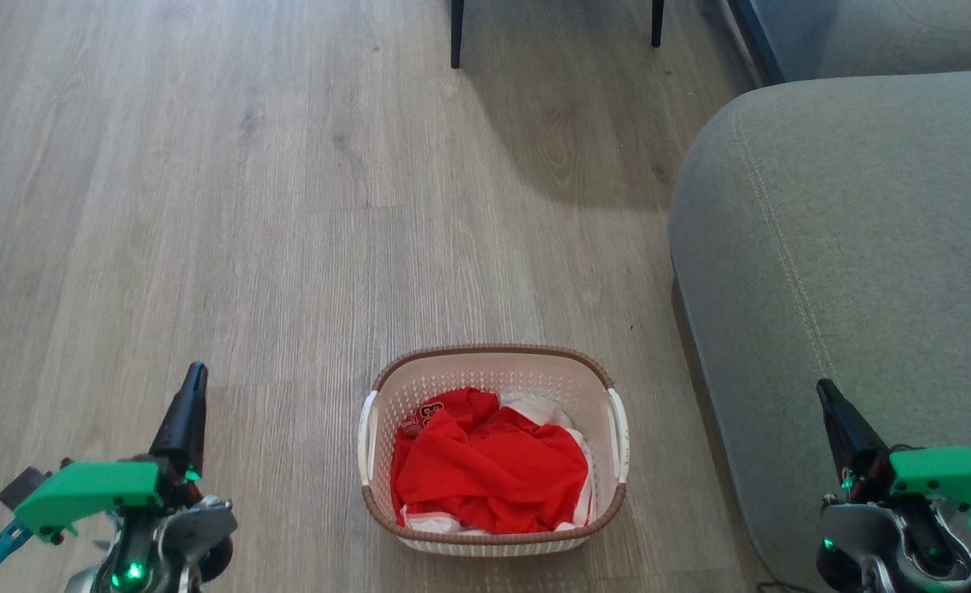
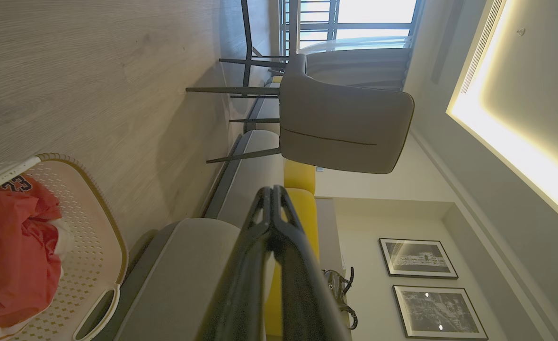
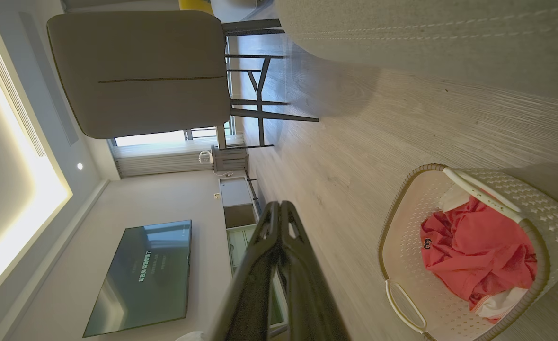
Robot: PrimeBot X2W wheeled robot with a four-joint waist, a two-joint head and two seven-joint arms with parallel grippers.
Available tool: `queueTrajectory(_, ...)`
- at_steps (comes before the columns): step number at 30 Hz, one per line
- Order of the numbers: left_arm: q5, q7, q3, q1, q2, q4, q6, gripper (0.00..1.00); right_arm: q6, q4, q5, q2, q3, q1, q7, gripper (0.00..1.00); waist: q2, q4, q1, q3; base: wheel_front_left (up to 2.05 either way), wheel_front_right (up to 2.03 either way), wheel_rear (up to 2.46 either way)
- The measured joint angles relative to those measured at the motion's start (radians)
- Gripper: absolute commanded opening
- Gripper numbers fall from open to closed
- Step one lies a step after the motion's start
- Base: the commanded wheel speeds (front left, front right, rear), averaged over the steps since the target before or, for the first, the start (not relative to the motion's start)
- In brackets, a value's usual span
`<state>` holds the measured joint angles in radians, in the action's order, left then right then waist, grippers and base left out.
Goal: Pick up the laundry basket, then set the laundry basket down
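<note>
The laundry basket point(image 1: 492, 351) sits on the floor point(image 1: 287, 206) between the left claw point(image 1: 195, 376) and the right claw point(image 1: 825, 392), apart from both, each clenched empty.

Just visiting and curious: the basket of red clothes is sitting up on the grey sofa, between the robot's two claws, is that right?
Not quite. The head view shows the laundry basket standing on the wooden floor beside the grey sofa, not on it. It does hold red clothes and lies between the left claw and the right claw.
</note>
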<state>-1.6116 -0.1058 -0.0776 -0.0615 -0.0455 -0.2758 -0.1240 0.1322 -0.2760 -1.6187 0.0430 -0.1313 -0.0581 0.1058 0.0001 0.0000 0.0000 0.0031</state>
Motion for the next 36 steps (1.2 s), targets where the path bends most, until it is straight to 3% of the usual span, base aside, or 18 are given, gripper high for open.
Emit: queueTrajectory(36, 0.000, 0.000, 0.000, 0.000, 0.000, 0.000, 0.000, 0.00, 0.000, 0.000, 0.000, 0.000, 0.000, 0.000, 0.000, 0.00, 0.0000, 0.000, 0.0000, 0.000, 0.00, 0.00, 0.00)
